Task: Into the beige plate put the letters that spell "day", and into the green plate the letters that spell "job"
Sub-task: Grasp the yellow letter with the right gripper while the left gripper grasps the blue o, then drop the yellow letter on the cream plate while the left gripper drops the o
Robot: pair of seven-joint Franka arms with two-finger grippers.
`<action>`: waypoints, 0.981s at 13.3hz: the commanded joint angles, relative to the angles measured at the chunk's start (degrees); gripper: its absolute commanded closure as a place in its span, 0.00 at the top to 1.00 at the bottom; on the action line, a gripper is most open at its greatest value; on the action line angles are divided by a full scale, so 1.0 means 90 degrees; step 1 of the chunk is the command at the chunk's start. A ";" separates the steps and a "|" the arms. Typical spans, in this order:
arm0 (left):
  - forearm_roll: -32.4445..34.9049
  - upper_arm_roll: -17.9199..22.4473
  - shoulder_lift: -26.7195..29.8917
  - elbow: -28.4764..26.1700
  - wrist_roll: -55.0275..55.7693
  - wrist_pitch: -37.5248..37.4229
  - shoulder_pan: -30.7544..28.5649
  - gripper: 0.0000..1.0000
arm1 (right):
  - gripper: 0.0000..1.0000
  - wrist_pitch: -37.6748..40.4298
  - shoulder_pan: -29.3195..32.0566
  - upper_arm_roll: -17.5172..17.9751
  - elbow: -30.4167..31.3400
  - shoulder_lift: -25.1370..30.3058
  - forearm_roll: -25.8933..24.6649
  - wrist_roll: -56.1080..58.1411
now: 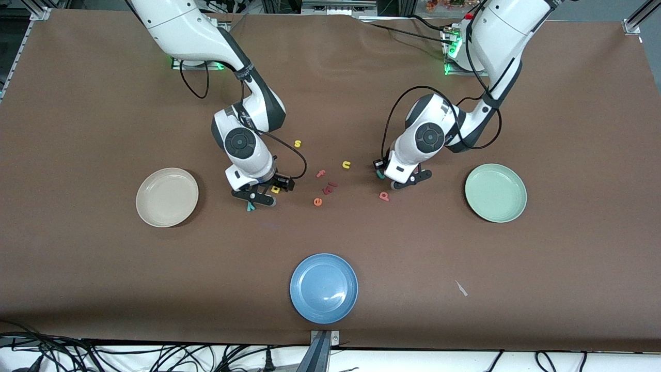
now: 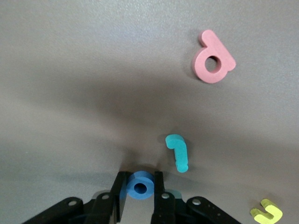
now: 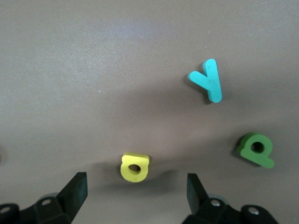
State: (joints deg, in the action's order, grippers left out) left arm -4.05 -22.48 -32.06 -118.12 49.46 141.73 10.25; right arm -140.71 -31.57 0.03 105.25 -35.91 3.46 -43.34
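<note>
Operator: Left gripper (image 2: 140, 200)?
Manual: You see it pinching the blue foam ring "o" (image 2: 139, 186) on the table.
Operator: Right gripper (image 3: 135, 191)?
Manual: Spread wide around the yellow foam "a" (image 3: 134, 167), which lies on the table.

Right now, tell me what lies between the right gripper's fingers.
In the right wrist view, the yellow "a" lies on the brown table between the right gripper's open fingers, untouched by either. Nothing else lies between them.

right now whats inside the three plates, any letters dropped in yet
No letters show in any of them: the beige plate, green plate and blue plate all show bare insides in the front view. Nothing covers them, so no part is hidden.
</note>
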 commanded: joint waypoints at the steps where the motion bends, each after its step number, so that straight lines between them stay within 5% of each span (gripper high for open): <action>1: -0.0039 0.0067 0.0036 0.0116 -0.0134 -0.0082 0.0015 0.12 | 0.83 -0.0029 0.0041 0.0007 -0.0180 -0.0170 0.0074 0.0021; 5: -0.0009 0.0067 0.0768 0.0535 -0.0962 -0.1484 -0.0512 0.12 | 0.50 -0.0029 0.0031 0.0007 -0.0356 -0.0346 0.0084 0.0021; 8: -0.0009 0.0057 0.1110 0.0731 -0.2083 -0.2746 -0.1263 0.13 | 0.37 -0.0029 0.0031 0.0007 -0.0405 -0.0375 0.0084 -0.0037; 13: 0.0039 0.0096 0.1131 0.0731 -0.4095 -0.3072 -0.2766 0.15 | 0.06 -0.0010 0.0041 0.0007 -0.0502 -0.0395 0.0103 0.0001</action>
State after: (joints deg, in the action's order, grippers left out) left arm -4.03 -21.19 -21.83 -110.93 19.32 114.59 -10.27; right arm -140.67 -31.37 -0.18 102.73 -38.04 3.47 -43.38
